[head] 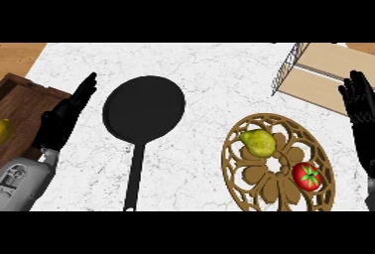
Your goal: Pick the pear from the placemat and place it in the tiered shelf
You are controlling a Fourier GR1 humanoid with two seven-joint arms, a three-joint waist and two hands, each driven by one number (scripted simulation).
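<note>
A yellow-green pear (258, 142) lies on the upper left part of a round wooden openwork placemat (242, 168) at the lower right. The tiered shelf (322, 74), with a wire frame and pale wooden boards, stands at the upper right. My right hand (359, 101) shows at the right edge, fingers straight and pointing up, in front of the shelf and well to the right of the pear. At the left my left hand (66, 116) rests open, fingers up, far from the pear. Neither hand holds anything.
A red tomato (308, 176) lies on the placemat's lower right. A black frying pan (144, 109) sits mid-counter, handle pointing toward me. A dark wooden tray (22, 109) with a yellow fruit (4, 131) is at the left edge.
</note>
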